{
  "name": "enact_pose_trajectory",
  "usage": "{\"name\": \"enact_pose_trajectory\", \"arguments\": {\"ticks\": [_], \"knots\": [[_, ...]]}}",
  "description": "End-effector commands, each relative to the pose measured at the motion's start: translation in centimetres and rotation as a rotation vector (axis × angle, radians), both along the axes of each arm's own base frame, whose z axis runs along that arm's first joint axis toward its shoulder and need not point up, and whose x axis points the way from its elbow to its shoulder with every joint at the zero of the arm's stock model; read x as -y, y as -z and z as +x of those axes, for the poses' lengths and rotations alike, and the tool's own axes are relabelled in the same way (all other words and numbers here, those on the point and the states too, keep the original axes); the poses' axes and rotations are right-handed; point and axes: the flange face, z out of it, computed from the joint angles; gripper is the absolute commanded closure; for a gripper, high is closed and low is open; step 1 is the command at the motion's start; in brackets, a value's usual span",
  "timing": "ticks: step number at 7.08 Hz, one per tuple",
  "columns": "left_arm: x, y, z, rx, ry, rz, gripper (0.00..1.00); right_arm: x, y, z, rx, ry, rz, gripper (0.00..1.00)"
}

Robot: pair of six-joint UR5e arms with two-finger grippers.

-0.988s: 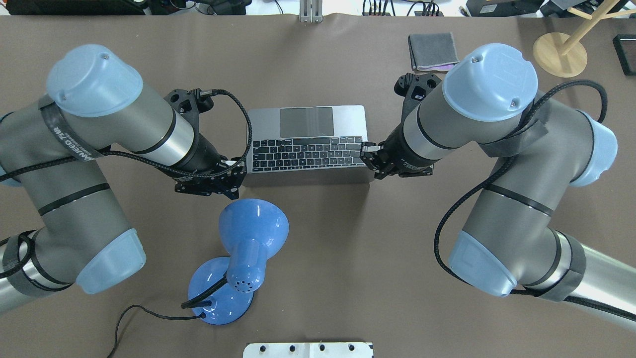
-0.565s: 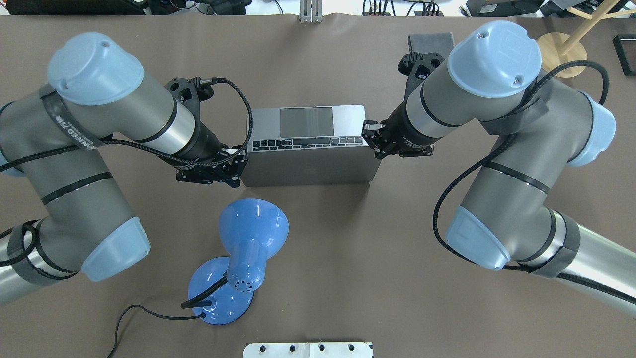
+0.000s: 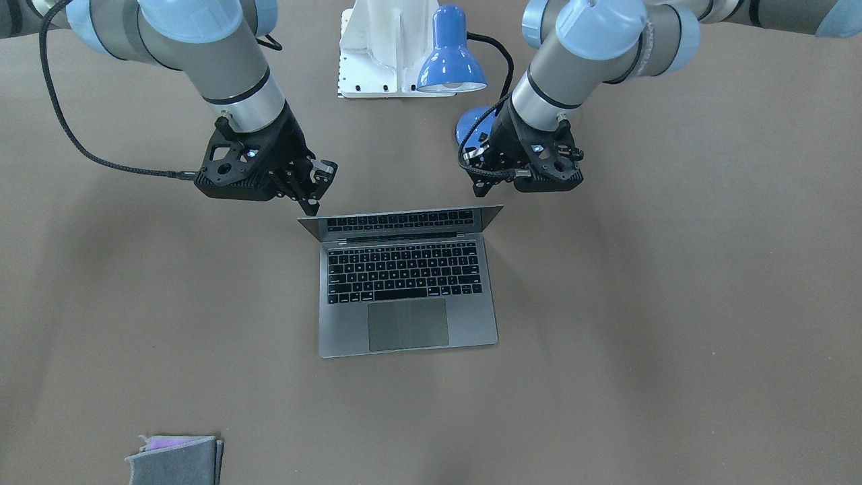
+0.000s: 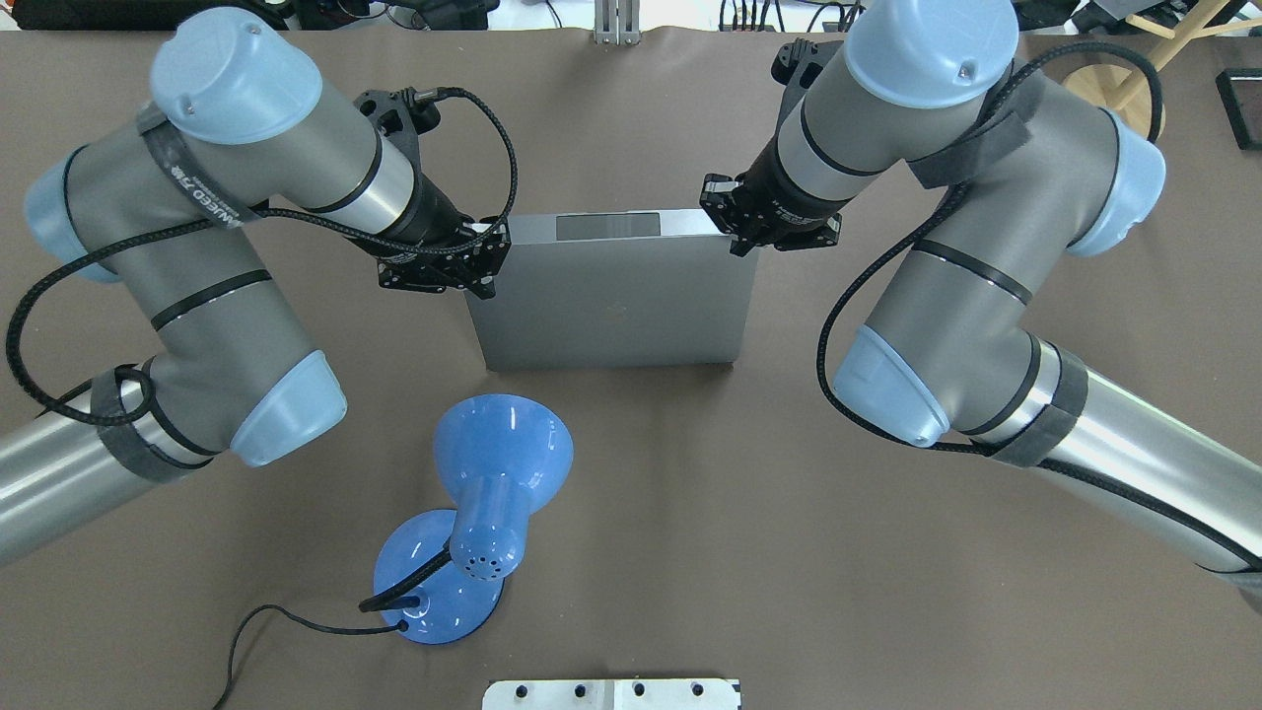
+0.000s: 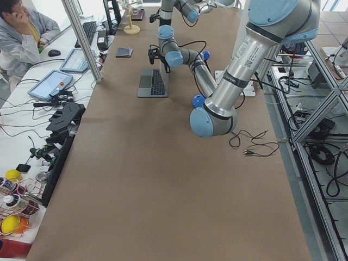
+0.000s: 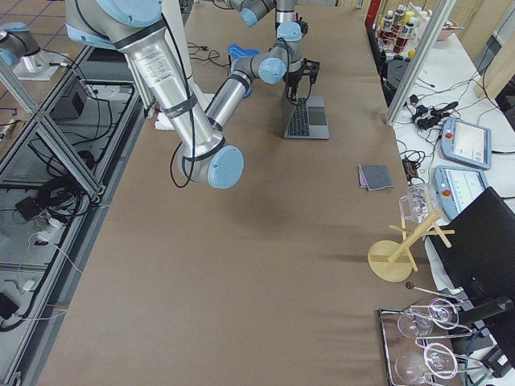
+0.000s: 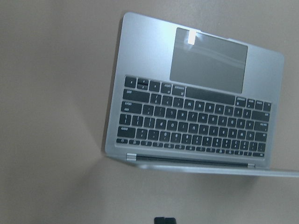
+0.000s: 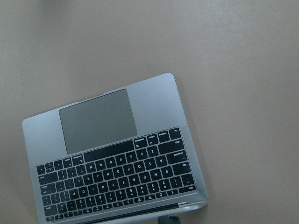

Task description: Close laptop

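Lid and base of the laptop (image 4: 611,296) are seen partly folded together at the middle of the brown table (image 4: 690,552), with the hinge side turned toward the robot and the trackpad (image 3: 408,325) toward the operators' side. The base is laid flat on the table. The lid is tipped forward over the keyboard (image 3: 404,271). From overhead all the keys are hidden by its grey back and only a strip of trackpad is left showing beyond its top edge, while in the front-facing view the keys are mirrored in the leaning screen. The left gripper (image 4: 488,258) is placed at the lid's upper corner on the robot's left, and the right gripper (image 4: 735,225) at the opposite upper corner. Each is set right against the lid's edge, though actual contact cannot be confirmed. The right gripper's fingers (image 3: 308,195) are seen drawn close together with nothing held between them. The left gripper's fingers are partly masked by its own body and cable, but they are closed. A blue desk lamp (image 4: 503,444) is stood on the robot's side of the laptop, near it but apart. A folded grey cloth (image 3: 176,459) is laid well away, by the operators' edge on the robot's right.
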Motion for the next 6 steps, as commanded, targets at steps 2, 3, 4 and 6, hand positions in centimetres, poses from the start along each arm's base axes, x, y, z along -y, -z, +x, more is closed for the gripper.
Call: {"name": "enact_pose_trajectory", "arguments": {"ticks": [2,3,4,6], "knots": [[4.8,-2.2,2.6,0.032,0.054,0.025,1.0,8.3,-2.1,-3.0,0.022,-0.017,-0.024,1.0],[5.8,-3.4,3.3,0.034,0.063,0.031,1.0,10.7,-2.3,-3.7,0.017,-0.01,-0.047,1.0],[6.8,-4.2,4.0,0.048,0.081,0.042,1.0,12.5,-3.2,-5.1,0.01,-0.009,-0.053,1.0],[9.0,-5.3,6.2,0.052,0.091,0.05,1.0,14.8,-6.0,-7.4,0.013,0.007,-0.07,1.0]]}}
